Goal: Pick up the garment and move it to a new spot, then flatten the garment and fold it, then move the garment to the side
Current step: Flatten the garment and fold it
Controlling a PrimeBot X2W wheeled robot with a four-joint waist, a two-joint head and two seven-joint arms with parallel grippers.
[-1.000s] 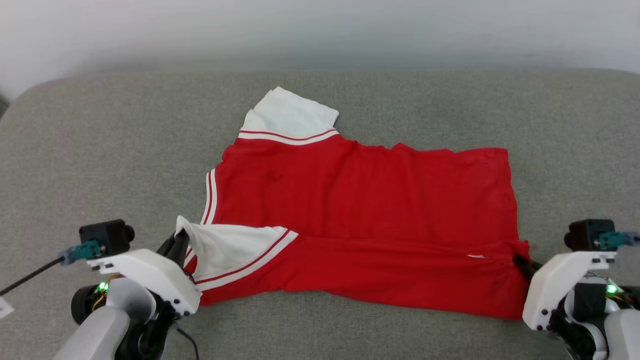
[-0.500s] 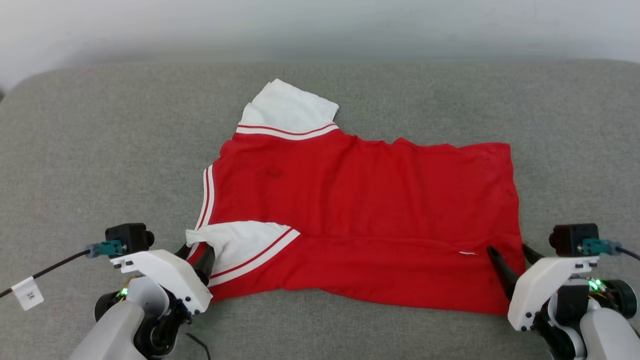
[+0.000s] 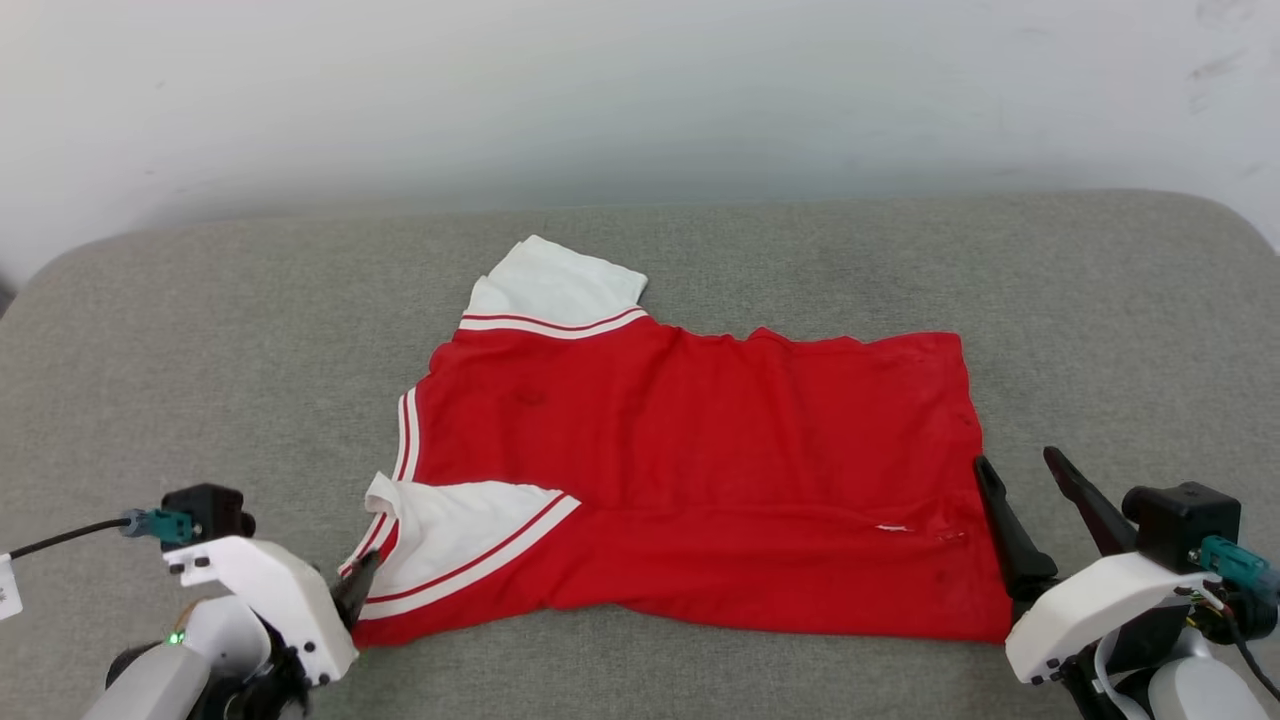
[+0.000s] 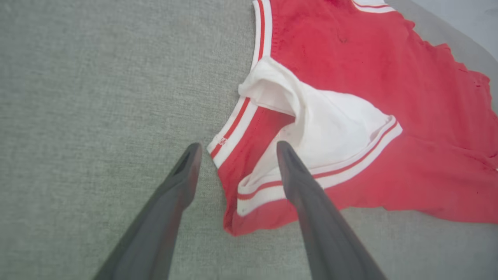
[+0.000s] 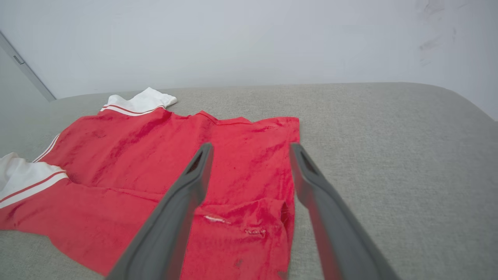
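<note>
So the big change: a second ago both grippers are pinched onto the near edge of the garment (image 3: 700, 470), and now they're off it. The left gripper (image 4: 237, 149) has its fingers spread apart just short of the near white sleeve (image 3: 460, 530), one finger over the striped trim, nothing between them. The right gripper (image 3: 1015, 460) is wide open too, sitting just off the hem corner (image 3: 985, 600), holding nothing. The shirt lies flat-ish in the middle of the grey cushion (image 3: 200, 350), neck end to the robot's left, with the near strip and sleeve laid over the red body. The head camera has also tilted up, so don't read that as the shirt sliding. My guess is that one lengthwise fold is down, with the far sleeve (image 3: 555, 285) sticking out next in line.
</note>
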